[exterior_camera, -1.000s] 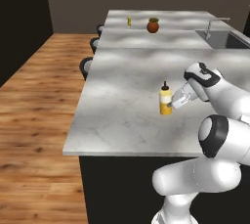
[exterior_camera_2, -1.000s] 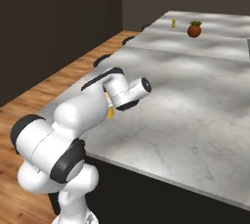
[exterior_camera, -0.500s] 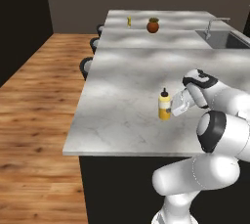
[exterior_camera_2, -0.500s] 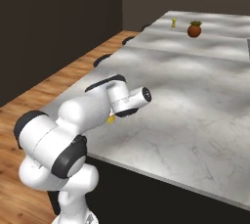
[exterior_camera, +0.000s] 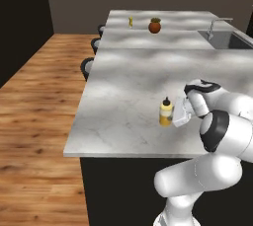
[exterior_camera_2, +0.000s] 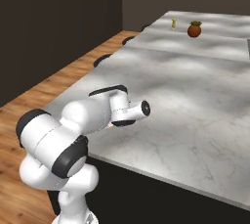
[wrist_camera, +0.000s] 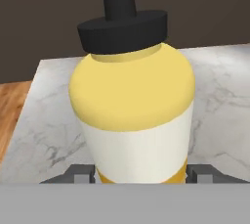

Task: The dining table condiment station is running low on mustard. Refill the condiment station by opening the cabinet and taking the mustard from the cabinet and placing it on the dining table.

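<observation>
where it is held upright just above the marble tabletop near the front edge, the mustard sits between the fingers of the gripper, which is closed on its lower body; a round brown-orange fruit lies well apart at the far end.

1. Left base cam: behind arm, looks fwd/down over worktop.
2. Right base cam: same worktop, other side.
3. Hand cam: v. close on mustard, level w/ worktop.
</observation>
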